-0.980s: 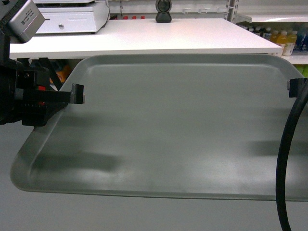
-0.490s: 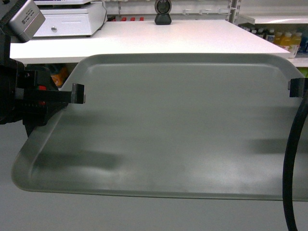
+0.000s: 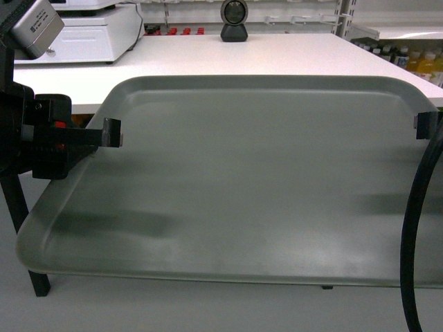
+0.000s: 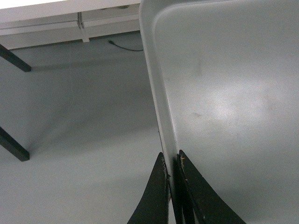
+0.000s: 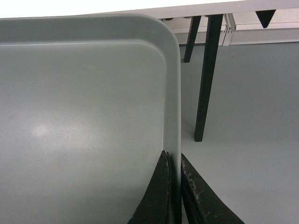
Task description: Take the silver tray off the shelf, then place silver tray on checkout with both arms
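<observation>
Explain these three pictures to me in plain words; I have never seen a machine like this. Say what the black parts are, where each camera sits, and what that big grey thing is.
This is a wheeled robot with two black arms, each ending in a pincer. The wide picture comes from a camera on the robot's body, looking forward. The other two come from cameras on the wrists, looking down along each pincer.

The big grey thing is the silver tray, held in the air. The left pincer is clamped on the tray's left rim, and the right pincer on its right rim. The wrist views show floor beneath, so the tray rests on nothing.

Ahead stands the checkout, a white counter on black legs. On it sit a black scanner and a white cash drawer box. The thick black cable on the right hangs close to the camera.
</observation>
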